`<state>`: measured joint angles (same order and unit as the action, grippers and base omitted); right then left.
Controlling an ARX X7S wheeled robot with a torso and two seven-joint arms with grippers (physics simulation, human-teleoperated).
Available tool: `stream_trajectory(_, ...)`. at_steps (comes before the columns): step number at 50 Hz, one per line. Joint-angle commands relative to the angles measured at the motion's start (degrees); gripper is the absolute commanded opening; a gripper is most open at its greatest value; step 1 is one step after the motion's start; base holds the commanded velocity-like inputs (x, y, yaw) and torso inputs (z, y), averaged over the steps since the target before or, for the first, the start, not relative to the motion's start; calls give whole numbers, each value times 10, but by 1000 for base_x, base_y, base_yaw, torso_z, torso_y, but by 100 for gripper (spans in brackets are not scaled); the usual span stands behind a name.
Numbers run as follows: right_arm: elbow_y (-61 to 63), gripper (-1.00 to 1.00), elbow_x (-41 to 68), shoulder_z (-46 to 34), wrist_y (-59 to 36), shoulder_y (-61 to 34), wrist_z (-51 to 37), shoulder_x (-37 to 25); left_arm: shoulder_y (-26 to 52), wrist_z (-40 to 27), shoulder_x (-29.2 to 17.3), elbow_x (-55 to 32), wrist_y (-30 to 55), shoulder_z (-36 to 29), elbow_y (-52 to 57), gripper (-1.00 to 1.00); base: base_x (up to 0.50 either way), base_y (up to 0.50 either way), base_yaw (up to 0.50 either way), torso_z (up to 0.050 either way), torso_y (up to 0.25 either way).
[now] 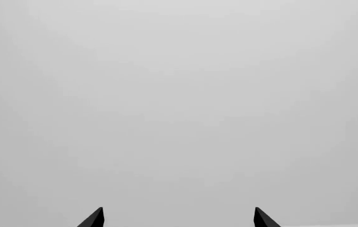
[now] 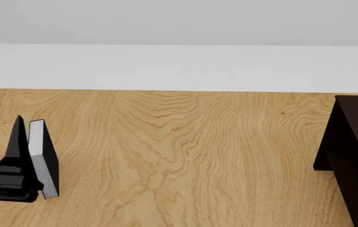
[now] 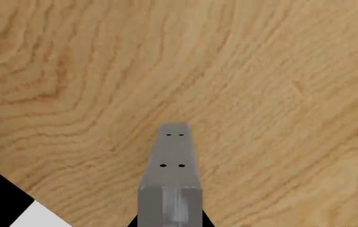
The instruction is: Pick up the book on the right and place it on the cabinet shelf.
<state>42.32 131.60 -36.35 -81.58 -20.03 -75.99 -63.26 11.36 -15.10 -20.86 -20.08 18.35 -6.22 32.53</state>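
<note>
The book [image 2: 43, 158] stands upright near the worktop's [image 2: 179, 156] left edge: a thick volume with a pale page edge and dark-shaded cover. The left gripper [image 2: 16, 163] is beside it; its 2 tips are spread and empty in the wrist view. The right gripper [image 3: 171, 161] looks pressed together, empty. The dark cabinet [image 2: 354, 156] sits at the right edge.

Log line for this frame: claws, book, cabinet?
left claw open, empty, facing wall | right claw looks shut, empty, over table | book upright beside left claw | cabinet at head view's right edge
</note>
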Motion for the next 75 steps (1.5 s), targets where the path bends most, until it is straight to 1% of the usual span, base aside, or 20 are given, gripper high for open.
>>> stream_trajectory(1, 43, -100, 7, -5, -11, -109, -67, -35, 1, -2, -1, -1, -4, 1, -2, 100, 0, 0, 0, 0, 0)
stream_trajectory(5, 45, -100, 3, 4, -11, -124, -63, -38, 0, -3, -1, -1, -5, 0, -2, 100, 0, 0, 0, 0, 0)
stream_trajectory(11, 35, -100, 9, -8, -13, -159, -69, -34, 0, -4, -2, -1, -4, -1, -1, 100, 0, 0, 0, 0, 0)
stream_trajectory(19, 7, -100, 1, -27, -28, -208, -71, -9, 2, -4, -3, -3, -5, -1, -4, 100, 0, 0, 0, 0, 0)
stream_trajectory(24, -8, -100, -3, -2, -24, -233, -51, -8, 2, -6, -4, -5, -5, -1, -3, 100, 0, 0, 0, 0, 2)
stream_trajectory(34, -50, -100, 20, -35, -35, -334, -64, 5, 3, -8, -6, -9, -3, 0, -1, 100, 0, 0, 0, 0, 0)
stream_trajectory(46, -129, -100, -27, -78, -59, -421, -74, 45, 5, -9, -7, -11, -4, 1, -6, 100, 0, 0, 0, 0, 1)
stream_trajectory(54, -169, -100, -118, -54, -77, -446, -2, 86, 6, -10, -8, -14, -3, 1, -6, 100, 0, 0, 0, 0, 1)
stream_trajectory(60, -195, -100, -230, -59, -75, -468, 80, 120, 8, -10, -8, -13, -6, 0, -13, 100, 0, 0, 0, 0, 0)
stream_trajectory(66, -231, -100, -308, -88, -68, -497, 124, 160, 8, -10, -8, -13, -7, -2, -14, 100, 0, 0, 0, 0, 2)
stream_trajectory(69, -257, -100, -371, -110, -67, -513, 153, 185, 8, -11, -9, -14, -7, -2, -13, 100, 0, 0, 0, 0, 0)
stream_trajectory(75, -302, -100, -482, -176, -58, -545, 202, 226, 10, -10, -9, -15, -11, 0, -21, 100, 0, 0, 0, 0, 2)
